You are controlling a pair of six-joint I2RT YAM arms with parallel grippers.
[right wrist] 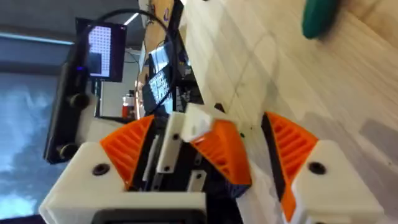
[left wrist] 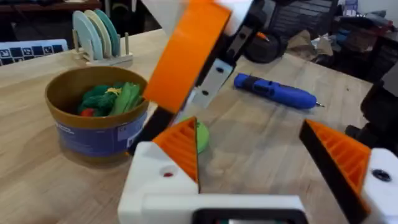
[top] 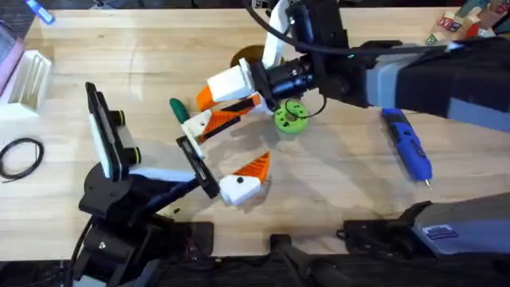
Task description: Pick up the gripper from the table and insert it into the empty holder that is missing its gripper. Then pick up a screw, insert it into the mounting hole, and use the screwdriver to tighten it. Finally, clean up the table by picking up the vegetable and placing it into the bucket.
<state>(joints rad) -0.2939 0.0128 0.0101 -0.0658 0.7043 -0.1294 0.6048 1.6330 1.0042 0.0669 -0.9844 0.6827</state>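
Note:
My left gripper (top: 243, 142) (left wrist: 249, 134) is open, and each white holder (top: 199, 126) (left wrist: 155, 183) carries an orange ribbed gripper (top: 225, 119) (left wrist: 182, 146). My right gripper (top: 225, 102) (right wrist: 208, 124) reaches in from the right and is open, straddling the far orange finger; I cannot tell whether they touch. The dark green vegetable (top: 177, 108) (right wrist: 320, 15) lies on the table to their left. The blue screwdriver (top: 408, 143) (left wrist: 273, 90) lies at the right. The bucket (top: 243, 57) (left wrist: 93, 134) stands behind my right gripper with green toys inside.
A bright green disc (top: 289, 117) (left wrist: 200, 135) sits just right of the two grippers. At the left are a black cable loop (top: 20, 155) and a white rack (top: 24, 80). A plate rack (left wrist: 99, 34) stands beyond the bucket. Coloured blocks (top: 458, 24) lie at the far right corner.

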